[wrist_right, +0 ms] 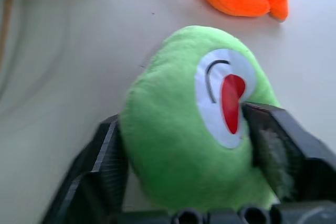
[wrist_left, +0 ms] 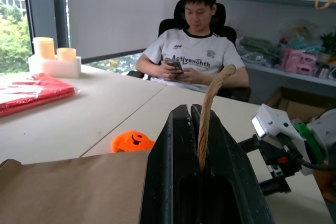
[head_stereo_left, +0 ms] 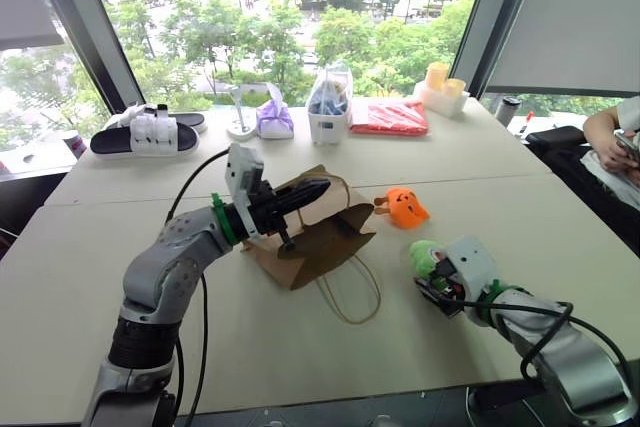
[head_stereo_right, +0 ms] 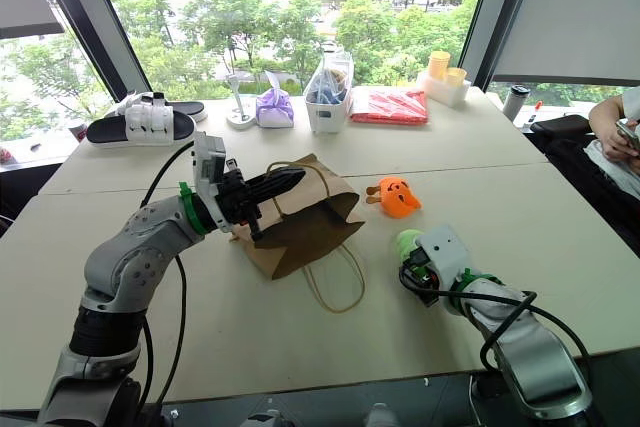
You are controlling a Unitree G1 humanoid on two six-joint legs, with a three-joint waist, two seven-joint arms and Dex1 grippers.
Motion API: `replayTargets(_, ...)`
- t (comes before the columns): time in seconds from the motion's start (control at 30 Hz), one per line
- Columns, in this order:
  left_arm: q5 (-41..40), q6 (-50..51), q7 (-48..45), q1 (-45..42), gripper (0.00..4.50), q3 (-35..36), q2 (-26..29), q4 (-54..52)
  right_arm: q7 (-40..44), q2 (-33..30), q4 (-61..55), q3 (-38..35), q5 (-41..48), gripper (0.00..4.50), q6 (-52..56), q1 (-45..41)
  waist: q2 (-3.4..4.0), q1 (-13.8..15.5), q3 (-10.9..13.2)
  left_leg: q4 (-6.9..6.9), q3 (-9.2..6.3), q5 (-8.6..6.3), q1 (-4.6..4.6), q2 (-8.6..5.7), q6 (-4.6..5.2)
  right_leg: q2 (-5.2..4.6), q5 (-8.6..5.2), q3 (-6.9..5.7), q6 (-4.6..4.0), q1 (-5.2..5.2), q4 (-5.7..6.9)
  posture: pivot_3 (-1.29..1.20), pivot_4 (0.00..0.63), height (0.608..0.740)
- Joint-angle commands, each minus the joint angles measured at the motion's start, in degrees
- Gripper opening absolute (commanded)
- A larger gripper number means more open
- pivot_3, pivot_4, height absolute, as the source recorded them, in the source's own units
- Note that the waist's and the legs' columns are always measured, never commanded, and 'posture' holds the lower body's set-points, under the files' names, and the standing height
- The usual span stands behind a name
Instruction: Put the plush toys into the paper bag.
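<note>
Holding one cord handle of your one paper bag (head_stereo_left: 318, 232), left gripper (head_stereo_left: 312, 191) is clamped | right gripper (wrist_right: 189, 145) has its fingers either side of one green toy (wrist_right: 184, 129) | one orange toy (head_stereo_left: 405, 207) lies on the surface (head_stereo_left: 500, 187) beside the bag.

Along the far edge of the pale beige surface (head_stereo_left: 300, 347), by the window, sit black-and-white slippers (head_stereo_left: 148, 134), a purple tied pouch (head_stereo_left: 274, 119), a clear plastic bag with blue contents (head_stereo_left: 329, 99), a flat red packet (head_stereo_left: 391, 116) and yellow cups on a white tray (head_stereo_left: 443, 90). A person in a white T-shirt (wrist_left: 194, 56) sits at the right side (looking at a phone).
</note>
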Motion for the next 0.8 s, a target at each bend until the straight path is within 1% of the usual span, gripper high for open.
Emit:
replayTargets(0.03,0.1,-1.2,0.7,-2.0,0.0,1.0,0.1,0.0,0.5,0.2,-1.6,-2.0,0.4,1.6,-1.3,-0.9,0.0,0.0,0.0,0.0,0.0,0.0,0.0,0.0,0.0,0.0,0.0,0.0,0.0,0.0,0.0,0.0,0.15,0.74)
replayTargets(0.1,-0.1,-1.1,1.2,-2.4,0.0,1.2,-0.1,0.5,0.7,0.6,-2.5,-2.7,0.9,0.59,-1.4,-1.5,0.0,0.0,0.0,0.0,0.0,0.0,0.0,0.0,0.0,0.0,0.0,0.0,0.0,0.0,0.0,0.0,0.15,0.74)
replayTargets(0.13,-0.2,-1.0,1.4,-2.6,0.0,1.3,-0.1,0.7,1.0,0.7,-3.0,-2.8,1.2,0.19,-1.4,-1.7,0.0,0.0,0.0,0.0,-0.01,0.0,0.0,0.0,0.0,0.0,0.0,0.0,0.0,0.0,0.0,0.0,0.15,0.74)
replayTargets(0.17,-0.2,-1.0,1.4,-2.7,0.0,1.2,-0.1,0.7,2.3,0.7,-4.5,-2.5,2.3,0.02,-1.7,-2.2,0.0,0.0,0.0,0.01,0.0,0.0,0.0,0.0,0.0,0.0,0.0,0.0,0.0,0.0,0.0,0.0,0.15,0.74)
replayTargets(0.27,-0.8,-0.6,1.6,-3.6,0.0,1.2,-0.3,1.0,6.3,2.3,-10.1,-1.9,8.6,0.02,0.3,-5.9,0.0,-0.2,0.0,0.0,-0.02,0.0,0.0,0.01,0.01,0.01,0.0,-0.01,0.0,0.0,0.0,0.0,0.15,0.74)
replayTargets(0.33,-1.1,-0.2,1.7,-4.1,0.0,1.3,-0.4,1.2,8.4,3.5,-11.9,-1.0,12.6,0.02,2.0,-8.5,0.0,-0.2,0.0,0.0,-0.03,-0.01,0.0,0.04,0.01,0.03,0.0,-0.01,0.0,-0.01,0.0,0.0,0.15,0.74)
replayTargets(0.4,-1.1,0.0,1.7,-4.5,0.0,1.3,-0.5,1.4,9.3,5.1,-11.6,1.1,14.6,0.02,2.8,-11.0,0.0,0.0,0.0,0.0,-0.04,-0.01,0.01,0.04,0.01,0.03,0.0,-0.03,0.0,0.0,0.0,0.0,0.15,0.74)
replayTargets(0.47,-1.2,0.1,1.7,-4.7,0.0,1.2,-0.6,1.6,9.4,6.1,-9.9,3.9,14.6,0.02,2.2,-13.0,-0.01,0.1,0.0,0.01,-0.05,-0.01,0.01,0.03,0.01,0.03,0.0,-0.05,0.0,0.03,-0.03,0.0,0.15,0.74)
replayTargets(0.53,-1.7,0.4,1.4,-4.7,0.0,1.4,-0.5,1.6,8.7,7.6,-6.6,7.6,12.6,0.02,-0.1,-15.5,-0.01,0.0,0.0,0.01,-0.04,-0.01,0.01,0.01,0.01,0.01,0.0,-0.04,0.0,0.04,-0.03,0.0,0.15,0.74)
replayTargets(0.6,-2.1,0.6,1.1,-4.5,0.0,1.5,-0.3,1.3,7.7,10.6,-2.5,9.7,11.6,0.02,-2.2,-17.5,-0.01,-0.1,0.0,0.02,-0.04,0.0,0.01,0.01,0.01,0.01,0.0,-0.03,0.0,0.02,-0.02,0.0,0.15,0.74)
replayTargets(0.67,-2.7,1.0,1.4,-4.7,0.0,1.7,-0.5,0.9,7.3,12.4,2.6,13.5,8.0,0.02,-7.3,-20.3,-0.01,-0.2,0.0,0.01,-0.04,0.0,0.01,0.02,0.0,0.02,0.0,-0.04,0.0,0.0,0.01,0.0,0.15,0.74)
replayTargets(0.8,-5.0,2.7,2.2,-3.5,0.0,1.7,-1.0,-1.3,6.5,22.3,19.4,16.7,5.1,0.02,-17.3,-27.9,0.0,-0.5,0.0,-0.01,-0.04,0.01,0.03,0.02,-0.02,0.03,0.01,-0.01,0.0,-0.05,0.04,0.0,0.15,0.74)
